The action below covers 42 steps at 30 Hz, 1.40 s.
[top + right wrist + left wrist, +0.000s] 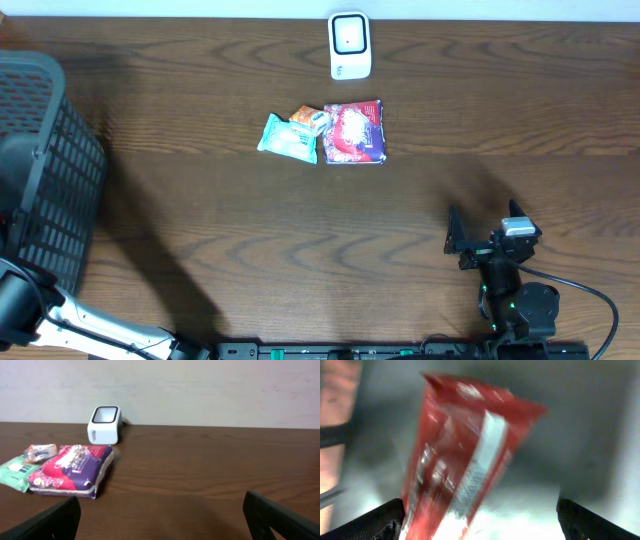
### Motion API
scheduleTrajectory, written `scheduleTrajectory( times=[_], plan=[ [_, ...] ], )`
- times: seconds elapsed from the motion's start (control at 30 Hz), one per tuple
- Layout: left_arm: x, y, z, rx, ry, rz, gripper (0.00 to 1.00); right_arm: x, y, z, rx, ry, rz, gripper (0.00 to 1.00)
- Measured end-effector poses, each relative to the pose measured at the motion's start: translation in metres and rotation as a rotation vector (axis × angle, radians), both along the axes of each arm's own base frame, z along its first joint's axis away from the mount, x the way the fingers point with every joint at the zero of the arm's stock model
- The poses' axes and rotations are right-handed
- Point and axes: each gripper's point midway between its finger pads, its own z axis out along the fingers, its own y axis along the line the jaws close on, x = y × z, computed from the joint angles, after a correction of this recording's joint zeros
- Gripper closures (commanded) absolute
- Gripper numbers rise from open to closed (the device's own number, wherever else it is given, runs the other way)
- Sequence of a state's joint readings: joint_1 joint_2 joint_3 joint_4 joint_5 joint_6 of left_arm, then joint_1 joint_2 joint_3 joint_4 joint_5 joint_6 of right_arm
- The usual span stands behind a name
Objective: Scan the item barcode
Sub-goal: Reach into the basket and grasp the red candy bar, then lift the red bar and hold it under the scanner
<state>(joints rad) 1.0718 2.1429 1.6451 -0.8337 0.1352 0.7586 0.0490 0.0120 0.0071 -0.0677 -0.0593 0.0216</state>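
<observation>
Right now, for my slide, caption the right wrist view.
Open right gripper faces scanner, purple pack, green pack, orange packet on table.

The bench (200, 230) is being viewed straight down from high above by the overhead camera. From the right pincer (161, 501), it is being viewed low and level toward the wall (200, 390); the scanner (104, 425) and packets (70, 470) ahead-left of it are being shared with the overhead view. The left wrist view is being filled, very near and blurred, by a red packet (465, 455) ahead of the left pincer (480, 505).
</observation>
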Motion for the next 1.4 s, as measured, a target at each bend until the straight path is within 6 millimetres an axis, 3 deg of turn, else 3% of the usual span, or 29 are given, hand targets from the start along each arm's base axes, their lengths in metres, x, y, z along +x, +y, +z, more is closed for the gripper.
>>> scheduleTrajectory(
  times=[0.03,0.07,0.1,0.2,0.33,0.67,0.73,0.8,0.87,0.93,1.0,1.1,1.2,1.3,1.4],
  plan=[
    [0.004,-0.005,-0.001,-0.025,-0.022,0.0,0.02,0.0,0.0,0.0,0.0,0.0,0.0,0.01],
    [0.005,-0.007,-0.002,-0.04,-0.029,0.0,0.09,0.0,0.0,0.0,0.0,0.0,0.0,0.01],
    [0.007,-0.01,-0.001,-0.056,-0.044,0.0,0.27,0.0,0.0,0.0,0.0,0.0,0.0,0.01],
    [0.008,-0.02,0.0,-0.104,-0.059,0.008,0.62,0.0,0.0,0.0,0.0,0.0,0.0,0.01],
    [0.009,-0.031,0.0,-0.153,-0.067,0.016,0.92,0.0,0.0,0.0,0.0,0.0,0.0,0.01],
    [0.014,-0.037,0.003,-0.181,-0.087,0.012,0.93,0.0,0.0,0.0,0.0,0.0,0.0,0.01],
    [0.028,-0.033,0.01,-0.167,-0.136,0.017,0.93,0.0,0.0,0.0,0.0,0.0,0.0,0.01],
    [0.057,-0.022,0.028,-0.13,-0.25,0.027,0.93,0.0,0.0,0.0,0.0,0.0,0.0,0.01],
    [0.095,-0.009,0.061,-0.086,-0.42,0.037,0.93,0.0,0.0,0.0,0.0,0.0,0.0,0.01],
    [0.136,0.0,0.116,-0.039,-0.648,0.037,0.93,0.0,0.0,0.0,0.0,0.001,0.0,0.01],
    [0.168,-0.002,0.188,-0.007,-0.886,0.008,0.93,0.0,0.0,0.0,0.0,0.0,0.0,0.01],
    [0.192,-0.03,0.305,-0.024,-1.204,-0.066,0.93,0.0,0.0,0.0,0.0,0.0,0.0,0.01],
    [0.191,-0.078,0.393,-0.167,-1.381,-0.089,0.93,0.0,0.0,0.0,0.0,0.0,0.0,0.01],
    [0.185,-0.131,0.438,-0.416,-1.413,-0.036,0.93,0.0,0.0,0.0,0.0,0.0,0.0,0.01],
    [0.191,-0.178,0.451,-0.635,-1.368,-0.024,0.92,0.0,0.0,0.0,0.0,0.0,0.0,0.01]
  ],
)
